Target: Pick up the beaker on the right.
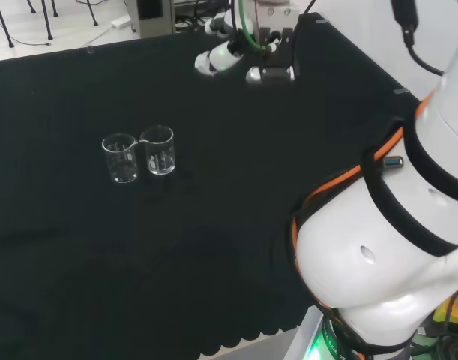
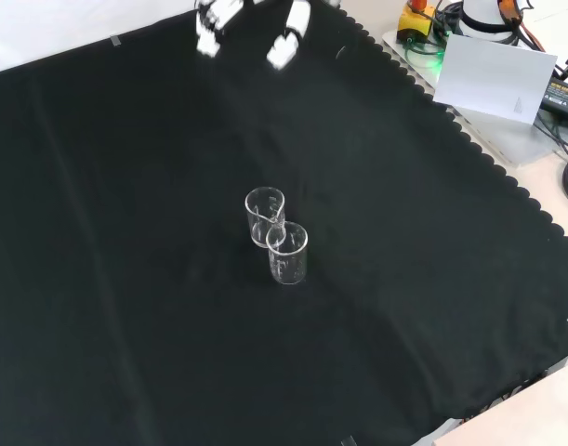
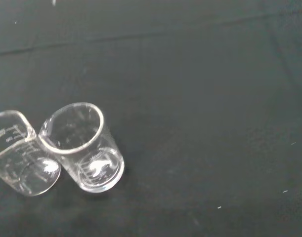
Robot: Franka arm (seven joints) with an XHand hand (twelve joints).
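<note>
So, two small clear glass beakers stand upright on the black cloth covering the bench (image 1: 79, 247), rims touching at their spouts. Head view: side by side, left of centre; the right-hand clear beaker (image 1: 159, 151) is the task's one, the left-hand clear beaker (image 1: 121, 158) just beside it. Front view: the same pair sits mid-cloth, one behind the other on a diagonal. By the quarter-turn between cameras, the upper one (image 2: 264, 216) is the head view's right beaker and the lower one (image 2: 287, 253) is the other. Both look empty, with faint printed marks on the walls.

Black and white robot hand (image 1: 240, 60) hangs at the top of the head view, well apart from the beakers, above the far part of the cloth. Fingers look relaxed and spread, nothing between them. Front view has the white fingertips (image 2: 285, 42) coming in at the top edge, blurred, also well away from the glass.

Wrist view: both beakers seen from above at an angle, lips in contact; one whole beaker (image 3: 84, 147) with its open mouth and round base plain, the other (image 3: 20, 153) cut by the picture's edge. Cannot tell from this view alone which is the task's.

White arm links (image 1: 393, 247) bulk large at the head view's right. White card (image 2: 493, 79) and cables lie off the cloth at the front view's upper right.
</note>
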